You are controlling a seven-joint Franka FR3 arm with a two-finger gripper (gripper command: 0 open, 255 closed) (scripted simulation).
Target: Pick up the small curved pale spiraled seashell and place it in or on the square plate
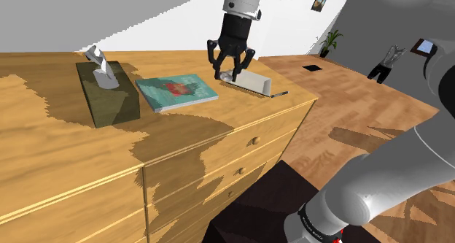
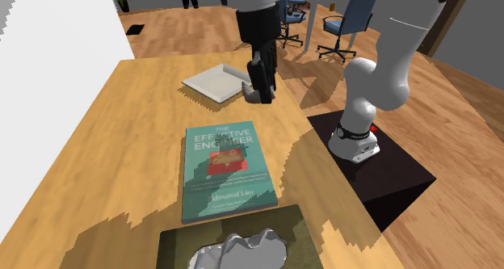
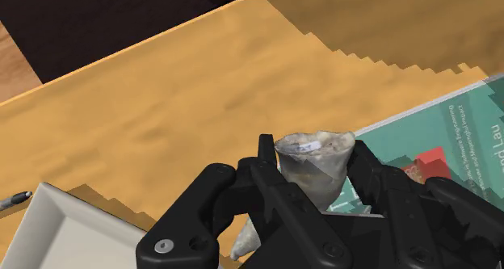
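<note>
Above plate rim, jaws clasp seashell.

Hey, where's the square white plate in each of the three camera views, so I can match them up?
Shoulder view: the plate sits near the dresser's far corner, under the pincer's tips.
Second exterior view: plate upper middle, left of the pincer.
Wrist view: plate beside the pincer clasping the shell, away from the book.
Shared landmark: the teal book.
</note>
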